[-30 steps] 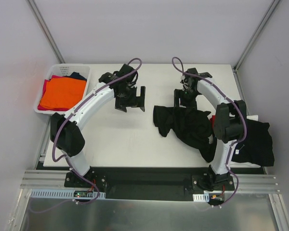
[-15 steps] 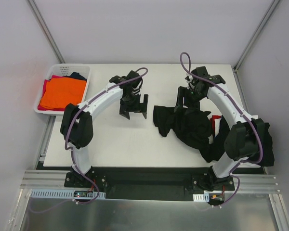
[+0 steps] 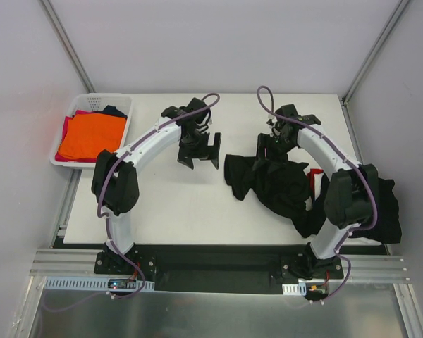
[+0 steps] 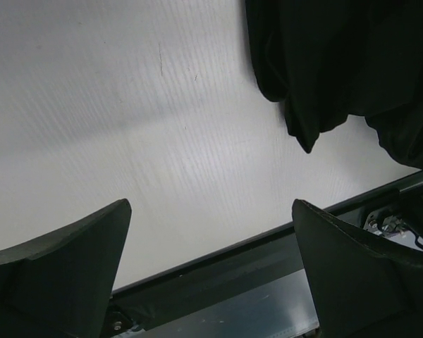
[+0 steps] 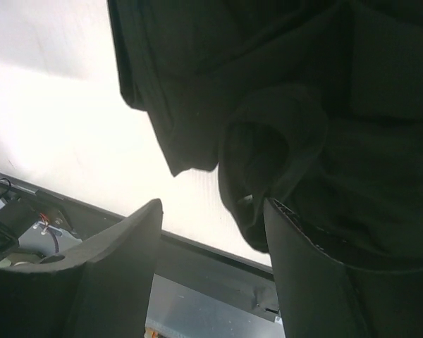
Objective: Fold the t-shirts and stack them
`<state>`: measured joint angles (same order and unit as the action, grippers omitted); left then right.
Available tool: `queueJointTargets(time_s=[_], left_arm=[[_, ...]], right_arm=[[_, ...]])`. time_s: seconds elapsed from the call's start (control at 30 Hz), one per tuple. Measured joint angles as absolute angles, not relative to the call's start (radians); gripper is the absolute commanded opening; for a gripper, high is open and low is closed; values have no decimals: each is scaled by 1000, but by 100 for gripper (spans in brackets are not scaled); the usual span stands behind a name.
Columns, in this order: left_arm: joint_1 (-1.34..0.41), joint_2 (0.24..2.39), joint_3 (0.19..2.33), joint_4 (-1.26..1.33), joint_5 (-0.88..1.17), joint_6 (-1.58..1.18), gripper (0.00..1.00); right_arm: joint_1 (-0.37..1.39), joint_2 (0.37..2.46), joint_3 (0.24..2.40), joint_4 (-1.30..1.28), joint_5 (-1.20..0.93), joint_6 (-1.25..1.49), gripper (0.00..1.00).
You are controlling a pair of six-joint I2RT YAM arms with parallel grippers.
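The black t-shirt (image 3: pixel 271 184) I am working on lies in a crumpled heap on the right half of the table (image 3: pixel 169 204), a bit right of the middle of the top view. It is all bunched up, with a sleeve or a corner poking out to the left, and I see no neat fold in it. I think the folding of this one has not begun. A small bit of red cloth (image 3: pixel 315 174) peeks out at its right side. More dark shirts (image 3: pixel 384 211) hang in a lump over the right edge of the table, and they look unfolded too. I see no stack of folded shirts on the table. In the upper left of the view a white basket (image 3: pixel 92 101) holds an orange shirt (image 3: pixel 92 136) on top, with red and dark blue ones under it. I cannot tell if those are finished or waiting. My right pincer (image 3: pixel 270 149) hangs over the far edge of the black heap. Its jaws stand apart, and in its own camera a lump of cloth sits right by one finger but does not look pinched. My left pincer (image 3: pixel 199 151) is over bare table, just left of the heap, spread wide with nothing in it. So nearly all the work is left: lay the shirt flat, fold it, then do the others and pile them up.
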<state>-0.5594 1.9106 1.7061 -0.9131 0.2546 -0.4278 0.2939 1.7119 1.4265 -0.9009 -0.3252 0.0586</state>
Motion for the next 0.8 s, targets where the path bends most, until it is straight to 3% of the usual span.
queueJointTargets(time_s=[0.43,0.5,0.63,0.8], left_arm=[[-559,1851,1630,-921,255,-409,98],[-559,1849,1625,-923,255,-408,98],[-559,1849,1622,-924,255,-407,98],[-559,1849,1622,-925,256,-406,98]], right_arm=[[293,1851,1467,-836,-345,57,58],[292,1851,1465,-827,-345,56,50],[287,1858,1465,-805,-346,51,1],[286,1883,1465,-791,-346,56,1]])
